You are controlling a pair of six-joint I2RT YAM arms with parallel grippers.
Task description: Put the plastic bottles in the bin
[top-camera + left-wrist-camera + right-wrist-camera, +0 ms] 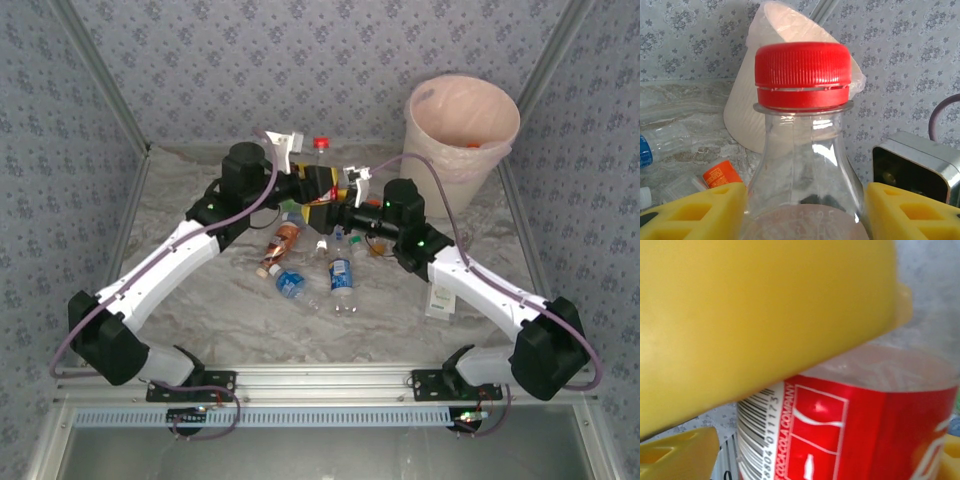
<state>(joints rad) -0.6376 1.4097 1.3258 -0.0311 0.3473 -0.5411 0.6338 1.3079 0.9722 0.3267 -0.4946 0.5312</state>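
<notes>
Left pincer (802, 212) is pinching the red-capped bottle (802, 145) by its clear body, with yellow fingers (695, 210) pressing in on both sides. Right pincer (812, 457) is sitting around a red label (850, 435) on what's looking like the same bottle, one finger on each side. Can't tell if it's actually squeezing though. Both arms are meeting mid-tabletop (200, 310). The bin (462, 125) is standing at the far right corner, near the pincers but not touching them. Loose bottles are lying between the arms — an orange-labelled one (283, 245) and two blue-labelled ones (342, 275) just beside it.
</notes>
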